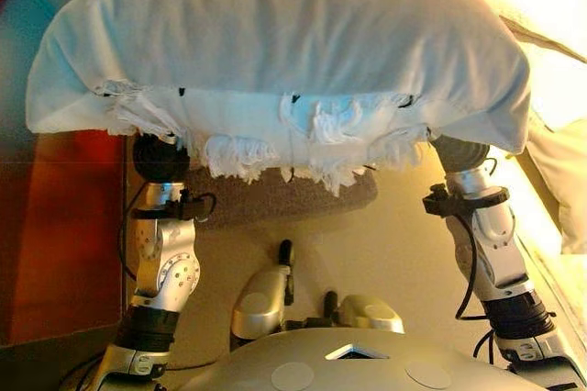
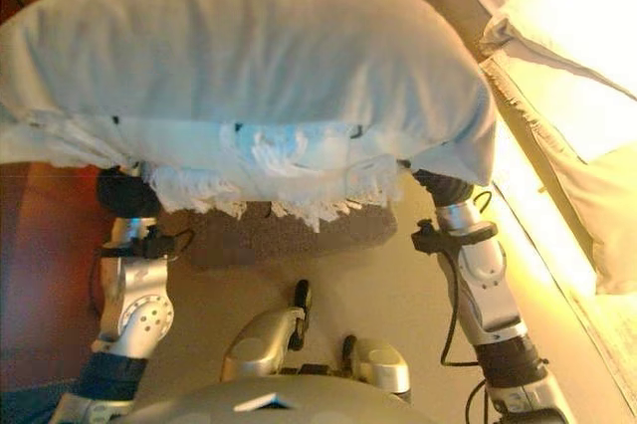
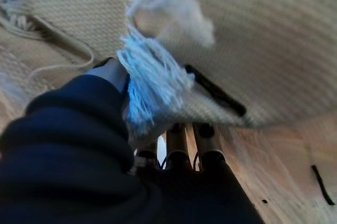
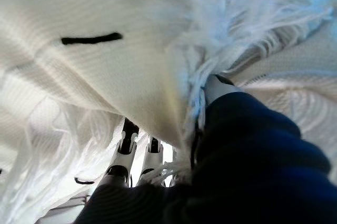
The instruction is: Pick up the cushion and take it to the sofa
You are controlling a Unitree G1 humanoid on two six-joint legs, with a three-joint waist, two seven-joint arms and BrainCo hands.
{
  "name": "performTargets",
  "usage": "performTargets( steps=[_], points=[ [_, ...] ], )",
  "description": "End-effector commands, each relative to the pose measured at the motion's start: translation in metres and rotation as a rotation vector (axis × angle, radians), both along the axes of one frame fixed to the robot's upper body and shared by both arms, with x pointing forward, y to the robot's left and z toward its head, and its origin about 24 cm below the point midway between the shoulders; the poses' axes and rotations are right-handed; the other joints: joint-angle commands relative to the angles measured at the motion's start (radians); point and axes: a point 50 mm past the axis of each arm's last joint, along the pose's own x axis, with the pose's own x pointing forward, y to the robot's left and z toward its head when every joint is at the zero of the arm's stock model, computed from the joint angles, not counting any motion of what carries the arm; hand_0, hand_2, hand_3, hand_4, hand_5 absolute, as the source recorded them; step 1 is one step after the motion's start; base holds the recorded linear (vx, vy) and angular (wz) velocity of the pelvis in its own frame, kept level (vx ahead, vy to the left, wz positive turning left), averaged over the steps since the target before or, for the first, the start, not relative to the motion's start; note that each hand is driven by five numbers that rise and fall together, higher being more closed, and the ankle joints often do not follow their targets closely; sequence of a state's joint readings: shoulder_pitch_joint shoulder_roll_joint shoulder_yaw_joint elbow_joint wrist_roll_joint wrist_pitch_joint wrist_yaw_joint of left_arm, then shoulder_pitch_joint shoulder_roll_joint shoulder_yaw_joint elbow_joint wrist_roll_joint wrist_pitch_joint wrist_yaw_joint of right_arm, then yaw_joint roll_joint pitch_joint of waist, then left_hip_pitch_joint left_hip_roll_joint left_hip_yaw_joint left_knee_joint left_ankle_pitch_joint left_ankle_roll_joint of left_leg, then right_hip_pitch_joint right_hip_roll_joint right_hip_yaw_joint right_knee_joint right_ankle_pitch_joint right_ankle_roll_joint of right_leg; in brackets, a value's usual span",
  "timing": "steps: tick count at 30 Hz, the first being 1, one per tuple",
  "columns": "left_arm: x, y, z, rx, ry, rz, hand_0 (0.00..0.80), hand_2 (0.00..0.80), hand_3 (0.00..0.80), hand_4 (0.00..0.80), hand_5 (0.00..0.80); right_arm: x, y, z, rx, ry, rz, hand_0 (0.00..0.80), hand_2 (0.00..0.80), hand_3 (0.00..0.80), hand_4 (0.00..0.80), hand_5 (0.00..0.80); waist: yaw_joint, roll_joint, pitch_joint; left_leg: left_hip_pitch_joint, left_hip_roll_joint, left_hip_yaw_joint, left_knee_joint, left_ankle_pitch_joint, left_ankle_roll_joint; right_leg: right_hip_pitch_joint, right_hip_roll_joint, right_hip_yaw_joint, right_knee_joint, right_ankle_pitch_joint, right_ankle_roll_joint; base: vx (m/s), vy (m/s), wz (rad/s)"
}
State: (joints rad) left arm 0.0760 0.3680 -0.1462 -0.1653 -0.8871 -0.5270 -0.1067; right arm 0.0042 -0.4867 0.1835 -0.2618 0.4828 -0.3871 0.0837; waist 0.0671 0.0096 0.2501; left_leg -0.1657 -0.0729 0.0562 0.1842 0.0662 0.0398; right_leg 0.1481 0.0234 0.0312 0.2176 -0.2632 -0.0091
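A big white cushion [image 1: 275, 42] with a tasselled fringe along its underside is held up high and fills the upper half of both eye views. My left hand [image 1: 161, 158] is under its left end and my right hand [image 1: 459, 152] under its right end; the cushion hides most of both. In the left wrist view the cushion's fringed edge [image 3: 158, 82] lies pinched between the thumb and the fingers [image 3: 178, 145]. In the right wrist view the cushion [image 4: 95, 77] is likewise caught between the thumb and the fingers [image 4: 126, 142].
Pale, brightly lit bedding or upholstery [image 1: 550, 70] runs along the right side. A brown chair stands on the beige floor below the cushion. A red-brown surface [image 1: 55, 235] stands at the left.
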Motion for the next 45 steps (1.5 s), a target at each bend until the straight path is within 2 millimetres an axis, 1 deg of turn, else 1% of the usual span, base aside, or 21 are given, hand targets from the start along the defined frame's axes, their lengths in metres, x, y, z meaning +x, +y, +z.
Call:
performTargets(
  steps=[1, 3, 4, 6, 7, 9, 11, 13, 15, 16, 18, 21, 22, 24, 26, 28, 34, 37, 39, 42, 45],
  points=[
    [-0.002, -0.035, 0.036, -0.002, -0.24, -0.146, 0.8, 0.8, 0.8, 0.8, 0.8, -0.011, 0.024, 0.031, -0.035, -0.211, 0.147, 0.8, 0.8, 0.8, 0.8, 0.8, 0.004, -0.003, -0.083, -0.116, 0.1, -0.008, -0.271, 0.245, -0.12, 0.052, 0.104, -0.074, 0.061, 0.015, -0.043, 0.632, 0.237, 0.19],
    [-0.001, -0.037, 0.039, 0.004, -0.261, -0.164, 0.8, 0.8, 0.8, 0.8, 0.8, -0.011, 0.02, 0.034, -0.038, -0.227, 0.132, 0.8, 0.8, 0.8, 0.8, 0.8, 0.001, -0.014, -0.092, -0.111, 0.097, 0.037, -0.271, 0.181, -0.1, 0.05, 0.073, -0.103, 0.105, 0.008, -0.024, 0.619, 0.264, 0.27],
    [-0.001, -0.039, 0.041, 0.02, -0.275, -0.166, 0.8, 0.8, 0.8, 0.8, 0.8, -0.011, 0.019, 0.035, -0.033, -0.235, 0.119, 0.8, 0.8, 0.8, 0.8, 0.8, -0.002, -0.023, -0.102, -0.094, 0.09, 0.071, -0.271, 0.157, -0.083, 0.053, 0.048, -0.117, 0.139, 0.036, 0.003, 0.642, 0.286, 0.46],
    [0.001, -0.039, 0.045, 0.023, -0.269, -0.173, 0.8, 0.8, 0.8, 0.8, 0.8, -0.01, 0.015, 0.037, -0.013, -0.229, 0.092, 0.8, 0.8, 0.8, 0.8, 0.8, 0.0, -0.053, -0.121, -0.056, 0.066, 0.098, -0.238, 0.128, -0.043, 0.069, -0.002, -0.132, 0.215, 0.14, 0.061, 0.746, 0.294, 0.37],
    [0.002, -0.037, 0.044, 0.027, -0.263, -0.179, 0.8, 0.8, 0.8, 0.8, 0.8, -0.01, 0.013, 0.035, -0.005, -0.219, 0.076, 0.8, 0.8, 0.8, 0.8, 0.8, 0.002, -0.077, -0.135, -0.041, 0.041, 0.104, -0.2, 0.099, -0.019, 0.085, -0.033, -0.145, 0.267, 0.206, 0.096, 0.69, 0.231, 0.17],
    [0.002, -0.038, 0.043, 0.041, -0.252, -0.199, 0.8, 0.8, 0.8, 0.8, 0.8, -0.013, 0.011, 0.032, 0.005, -0.206, 0.048, 0.8, 0.8, 0.8, 0.8, 0.8, 0.004, -0.099, -0.158, -0.02, 0.019, 0.108, -0.179, 0.075, 0.006, 0.084, -0.04, -0.134, 0.341, 0.318, 0.143, 0.649, 0.155, 0.17],
    [0.003, -0.039, 0.041, 0.066, -0.241, -0.206, 0.8, 0.8, 0.8, 0.8, 0.8, -0.013, 0.015, 0.03, 0.014, -0.197, 0.032, 0.8, 0.8, 0.8, 0.8, 0.8, -0.002, -0.109, -0.172, 0.011, 0.005, 0.094, -0.181, 0.061, 0.019, 0.035, -0.018, -0.096, 0.368, 0.397, 0.155, 0.55, 0.073, 0.32],
    [0.003, -0.037, 0.041, 0.068, -0.236, -0.227, 0.8, 0.8, 0.8, 0.8, 0.8, -0.013, 0.014, 0.029, 0.022, -0.195, 0.016, 0.8, 0.8, 0.8, 0.8, 0.8, -0.014, -0.107, -0.175, 0.03, -0.006, 0.077, -0.182, 0.059, 0.019, -0.01, -0.004, -0.087, 0.289, 0.383, 0.143, 0.494, 0.051, 0.21],
    [0.004, -0.033, 0.041, 0.073, -0.229, -0.227, 0.8, 0.8, 0.8, 0.8, 0.8, -0.013, 0.012, 0.029, 0.022, -0.192, 0.018, 0.8, 0.8, 0.8, 0.8, 0.8, -0.025, -0.098, -0.17, 0.056, -0.009, 0.067, -0.186, 0.056, 0.019, -0.065, -0.027, -0.117, 0.178, 0.365, 0.132, 0.356, 0.033, 0.44],
    [0.004, -0.033, 0.042, 0.069, -0.234, -0.226, 0.8, 0.8, 0.8, 0.8, 0.8, -0.014, 0.011, 0.029, 0.019, -0.198, 0.022, 0.8, 0.8, 0.8, 0.8, 0.8, -0.041, -0.082, -0.154, 0.084, -0.004, 0.043, -0.194, 0.05, 0.018, -0.125, -0.028, -0.12, 0.109, 0.345, 0.109, 0.232, 0.008, 0.38],
    [0.004, -0.036, 0.042, 0.067, -0.243, -0.236, 0.8, 0.8, 0.8, 0.8, 0.8, -0.017, 0.005, 0.027, 0.012, -0.204, 0.009, 0.8, 0.8, 0.8, 0.8, 0.8, -0.074, -0.06, -0.135, 0.136, 0.003, -0.022, -0.211, 0.037, 0.022, -0.209, -0.034, -0.083, 0.008, 0.351, 0.084, 0.206, -0.024, 0.24],
    [0.006, -0.044, 0.046, 0.066, -0.254, -0.272, 0.8, 0.8, 0.8, 0.8, 0.8, -0.014, 0.001, 0.031, 0.003, -0.214, -0.02, 0.8, 0.8, 0.8, 0.8, 0.8, -0.108, -0.049, -0.118, 0.199, 0.018, -0.085, -0.24, 0.002, 0.023, -0.243, -0.04, 0.007, -0.094, 0.373, 0.086, 0.203, -0.08, 0.91],
    [0.007, -0.046, 0.047, 0.063, -0.251, -0.278, 0.8, 0.8, 0.8, 0.8, 0.8, -0.011, 0.002, 0.032, -0.003, -0.212, -0.028, 0.8, 0.8, 0.8, 0.8, 0.8, -0.111, -0.048, -0.116, 0.212, 0.023, -0.092, -0.241, -0.011, 0.022, -0.238, -0.04, 0.021, -0.1, 0.373, 0.089, 0.196, -0.097, 0.92],
    [0.008, -0.047, 0.046, 0.063, -0.235, -0.273, 0.8, 0.8, 0.8, 0.8, 0.8, -0.007, -0.001, 0.033, -0.011, -0.195, -0.037, 0.8, 0.8, 0.8, 0.8, 0.8, -0.1, -0.054, -0.129, 0.223, 0.027, -0.101, -0.251, -0.021, 0.016, -0.193, -0.048, -0.006, -0.158, 0.344, 0.081, 0.186, -0.114, 0.64],
    [0.012, -0.05, 0.037, 0.06, -0.168, -0.244, 0.8, 0.8, 0.8, 0.8, 0.8, 0.001, -0.003, 0.029, -0.01, -0.141, -0.05, 0.8, 0.8, 0.8, 0.8, 0.8, -0.09, -0.06, -0.146, 0.23, 0.035, -0.099, -0.257, -0.019, 0.007, -0.148, -0.05, -0.02, -0.209, 0.346, 0.076, 0.202, -0.134, 0.47],
    [0.015, -0.05, 0.024, 0.075, -0.098, -0.209, 0.8, 0.8, 0.8, 0.8, 0.8, 0.005, 0.002, 0.02, -0.007, -0.076, -0.046, 0.8, 0.8, 0.8, 0.8, 0.8, -0.082, -0.065, -0.166, 0.24, 0.044, -0.087, -0.259, -0.025, -0.005, -0.108, -0.054, -0.039, -0.247, 0.344, 0.068, 0.192, -0.112, 0.37],
    [0.008, -0.038, -0.004, 0.088, 0.033, -0.15, 0.8, 0.8, 0.8, 0.8, 0.8, -0.001, 0.009, -0.012, -0.018, 0.072, -0.026, 0.8, 0.8, 0.8, 0.8, 0.8, -0.076, -0.069, -0.182, 0.238, 0.062, -0.072, -0.224, -0.042, -0.023, -0.067, -0.048, -0.049, -0.289, 0.338, 0.045, 0.13, -0.112, 0.04],
    [0.006, -0.034, -0.013, 0.071, 0.071, -0.135, 0.8, 0.8, 0.8, 0.8, 0.8, -0.003, 0.009, -0.022, -0.033, 0.119, -0.009, 0.8, 0.8, 0.8, 0.8, 0.8, -0.072, -0.08, -0.174, 0.203, 0.05, -0.076, -0.109, -0.076, -0.034, -0.059, -0.05, -0.035, -0.305, 0.345, 0.034, 0.085, -0.099, 0.01],
    [0.006, -0.032, -0.018, 0.078, 0.089, -0.123, 0.8, 0.8, 0.8, 0.8, 0.8, -0.003, 0.009, -0.029, -0.041, 0.158, -0.012, 0.8, 0.8, 0.8, 0.8, 0.8, -0.068, -0.082, -0.164, 0.157, 0.043, -0.081, -0.027, -0.061, -0.043, -0.051, -0.048, -0.031, -0.305, 0.348, 0.026, 0.068, -0.058, 0.0],
    [0.008, -0.034, -0.03, 0.083, 0.148, -0.115, 0.8, 0.8, 0.8, 0.8, 0.8, 0.001, 0.012, -0.042, -0.034, 0.228, -0.03, 0.8, 0.8, 0.8, 0.8, 0.8, -0.059, -0.069, -0.151, 0.154, 0.038, -0.126, -0.111, -0.033, -0.039, -0.047, -0.044, -0.03, -0.301, 0.347, 0.028, 0.072, 0.032, 0.05],
    [0.012, -0.037, -0.036, 0.118, 0.179, -0.115, 0.8, 0.8, 0.8, 0.8, 0.8, 0.004, 0.013, -0.051, -0.029, 0.266, -0.058, 0.8, 0.8, 0.8, 0.8, 0.8, -0.064, -0.052, -0.141, 0.157, 0.035, -0.147, -0.169, -0.013, -0.035, -0.054, -0.043, -0.026, -0.296, 0.336, 0.031, 0.044, 0.087, -0.06]
  ],
)
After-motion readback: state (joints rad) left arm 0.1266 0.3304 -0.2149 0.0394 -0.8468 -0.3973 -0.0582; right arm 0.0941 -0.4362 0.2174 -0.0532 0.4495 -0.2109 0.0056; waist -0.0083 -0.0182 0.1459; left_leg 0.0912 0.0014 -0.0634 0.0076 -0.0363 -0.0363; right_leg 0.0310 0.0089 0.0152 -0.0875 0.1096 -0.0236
